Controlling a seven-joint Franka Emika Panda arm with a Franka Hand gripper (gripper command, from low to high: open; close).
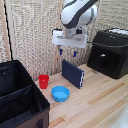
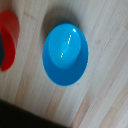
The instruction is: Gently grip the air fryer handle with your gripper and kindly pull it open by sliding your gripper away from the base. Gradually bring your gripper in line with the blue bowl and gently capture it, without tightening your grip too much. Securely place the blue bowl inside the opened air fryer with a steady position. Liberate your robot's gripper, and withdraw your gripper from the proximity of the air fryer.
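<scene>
Blue bowl [image 1: 60, 93]: round, shallow, light blue, upright and empty on the wooden bench [image 1: 100, 102]; the wrist view [image 2: 65, 53] shows it from directly above, with a glossy inside.

Red cup [image 1: 44, 81]: upright on the bench, just beside the bowl toward the exterior view's left, apart from it.

Navy slab [image 1: 72, 73]: flat dark rectangle standing on edge, tilted, behind the bowl.

End effector [image 1: 67, 52]: hangs in the air well above the bowl and the slab, two dark-tipped fingers pointing down with a clear gap between them, holding nothing.

Air fryer [image 1: 111, 52]: glossy black box at the exterior view's right; drawer appears closed, though the picture is soft. Air fryer handle [image 1: 102, 56] on its front face.

Black fabric bin [image 1: 20, 100]: compartmented, at the exterior view's lower left.
</scene>
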